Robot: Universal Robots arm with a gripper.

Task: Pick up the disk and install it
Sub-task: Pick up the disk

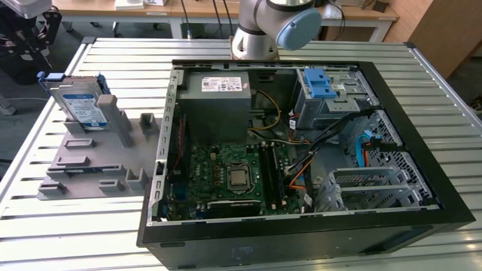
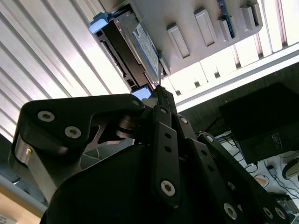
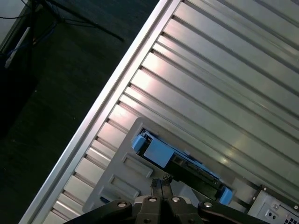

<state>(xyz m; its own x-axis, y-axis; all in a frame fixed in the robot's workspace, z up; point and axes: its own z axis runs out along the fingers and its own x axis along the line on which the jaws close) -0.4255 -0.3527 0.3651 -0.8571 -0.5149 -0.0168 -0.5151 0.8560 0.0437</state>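
The gripper (image 3: 162,183), close to the lens in both wrist views, has its fingers pressed together on nothing and hangs above the disk (image 3: 180,163) without touching it. The disk stands on edge in a slot at the far end of the grey rack (image 1: 98,164). The rack lies on the slatted table (image 1: 113,48), just to the exterior view's left of the open case (image 1: 301,237).

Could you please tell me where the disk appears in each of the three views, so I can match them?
Exterior view: the disk stands upright in the grey holder, at the exterior view's left.
Second wrist view: the disk, label showing, beyond the end effector.
First wrist view: the disk edge-on, beside the end effector.
Shared landmark: the grey holder.
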